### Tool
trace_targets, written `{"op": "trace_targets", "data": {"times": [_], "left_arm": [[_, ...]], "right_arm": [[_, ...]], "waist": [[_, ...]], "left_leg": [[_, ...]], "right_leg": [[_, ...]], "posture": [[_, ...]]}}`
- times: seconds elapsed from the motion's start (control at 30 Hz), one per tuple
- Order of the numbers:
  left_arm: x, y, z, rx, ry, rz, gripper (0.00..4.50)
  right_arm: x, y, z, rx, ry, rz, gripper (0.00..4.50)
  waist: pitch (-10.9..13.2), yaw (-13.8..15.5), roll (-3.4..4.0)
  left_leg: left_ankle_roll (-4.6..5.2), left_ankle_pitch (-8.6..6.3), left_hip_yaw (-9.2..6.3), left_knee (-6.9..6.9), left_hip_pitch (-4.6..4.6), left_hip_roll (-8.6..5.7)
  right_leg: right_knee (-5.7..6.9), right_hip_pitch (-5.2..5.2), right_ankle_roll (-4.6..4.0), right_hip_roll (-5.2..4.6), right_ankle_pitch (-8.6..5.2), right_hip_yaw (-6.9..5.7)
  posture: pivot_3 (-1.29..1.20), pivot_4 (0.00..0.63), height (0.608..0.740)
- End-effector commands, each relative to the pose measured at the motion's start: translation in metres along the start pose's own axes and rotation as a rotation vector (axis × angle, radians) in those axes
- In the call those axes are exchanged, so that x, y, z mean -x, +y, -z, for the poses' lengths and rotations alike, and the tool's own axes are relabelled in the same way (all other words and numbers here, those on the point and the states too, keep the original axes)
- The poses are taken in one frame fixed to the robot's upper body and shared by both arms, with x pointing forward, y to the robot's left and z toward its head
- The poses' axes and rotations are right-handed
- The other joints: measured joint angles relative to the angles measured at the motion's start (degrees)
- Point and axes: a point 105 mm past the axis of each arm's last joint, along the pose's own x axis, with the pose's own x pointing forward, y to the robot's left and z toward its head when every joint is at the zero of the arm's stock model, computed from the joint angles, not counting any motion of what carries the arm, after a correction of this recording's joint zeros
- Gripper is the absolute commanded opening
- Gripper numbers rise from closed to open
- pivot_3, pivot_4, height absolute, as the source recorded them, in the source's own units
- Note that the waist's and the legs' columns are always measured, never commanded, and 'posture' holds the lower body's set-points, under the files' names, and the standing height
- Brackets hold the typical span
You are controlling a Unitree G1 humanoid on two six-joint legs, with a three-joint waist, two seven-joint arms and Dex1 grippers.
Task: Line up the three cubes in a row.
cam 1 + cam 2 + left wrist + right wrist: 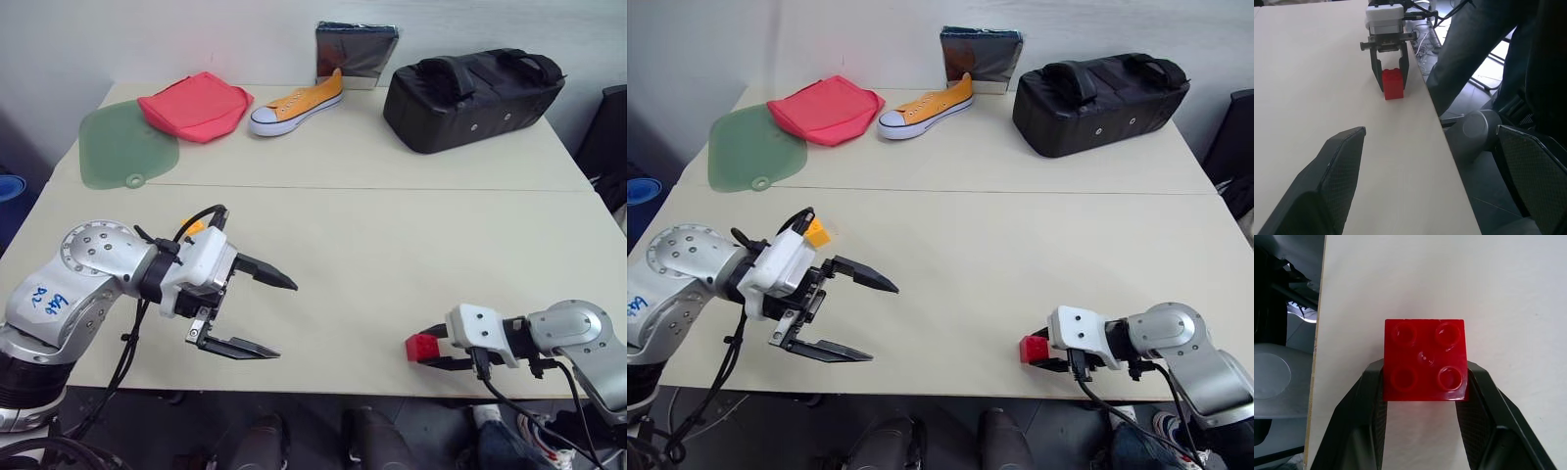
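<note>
Right gripper (pixel 428 350) is clamped on the red cube (pixel 1424 360) at the table's (pixel 392 235) near edge, a placing step. Left gripper (pixel 260 315) hangs agape, empty. Next, I judge, the red cube must be set beside the orange-yellow cube (pixel 816 233).

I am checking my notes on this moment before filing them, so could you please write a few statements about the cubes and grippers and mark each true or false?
1. The right gripper is shut on the red cube. True.
2. The left gripper holds the orange-yellow cube. False: its jaws are open and empty; that cube sits on the table behind the left wrist.
3. The red cube is near the table's front edge. True.
4. The orange sneaker lies beside the red cube. False: it lies at the far side, next to the red cloth.
5. The black bag is at the far right. True.
</note>
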Motion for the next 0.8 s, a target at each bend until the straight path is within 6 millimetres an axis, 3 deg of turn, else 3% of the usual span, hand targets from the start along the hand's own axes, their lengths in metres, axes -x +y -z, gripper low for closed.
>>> {"op": "trace_targets", "data": {"times": [0.03, 0.23, 0.43, 0.6, 0.8], "left_arm": [[0.000, 0.001, -0.002, -0.025, -0.001, -0.010, 4.50], [0.003, 0.005, 0.003, 0.007, -0.012, -0.073, 4.50], [0.023, 0.002, 0.019, 0.103, -0.005, -0.257, 4.50], [0.072, -0.008, 0.054, 0.249, 0.055, -0.605, 4.50], [0.115, -0.046, 0.079, 0.388, 0.105, -0.914, 4.50]], "right_arm": [[0.000, 0.004, 0.003, 0.000, 0.009, -0.015, 2.52], [0.012, 0.000, -0.011, 0.008, -0.038, -0.015, 4.48], [0.041, -0.016, -0.047, 0.020, -0.171, 0.002, 4.48], [0.066, -0.044, -0.085, 0.010, -0.304, 0.021, 4.48], [0.069, -0.063, -0.104, 0.059, -0.342, 0.007, 4.48]], "waist": [[0.0, 0.1, 0.00], [0.0, 0.1, 0.00], [0.0, -0.1, 0.00], [0.0, -0.8, -0.01], [0.0, -1.1, -0.02]], "left_leg": [[0.00, 0.00, 0.00, 0.00, 0.00, 0.00], [0.01, 0.00, 0.00, 0.01, 0.00, 0.00], [0.01, 0.00, -0.01, -0.01, 0.01, 0.04], [0.01, 0.00, -0.06, -0.08, 0.04, 0.09], [0.03, -0.04, -0.12, -0.15, 0.00, 0.09]], "right_leg": [[0.00, 0.00, 0.00, 0.00, 0.00, 0.00], [0.00, 0.01, 0.00, 0.00, 0.00, 0.00], [0.01, 0.00, 0.00, -0.01, 0.00, 0.01], [-0.06, -0.01, -0.03, -0.03, -0.01, -0.03], [-0.22, 0.01, -0.06, -0.12, -0.03, -0.10]], "posture": [[0.00, 0.150, 0.740], [0.00, 0.150, 0.740], [0.00, 0.150, 0.740], [0.00, 0.150, 0.740], [0.00, 0.150, 0.740]]}}
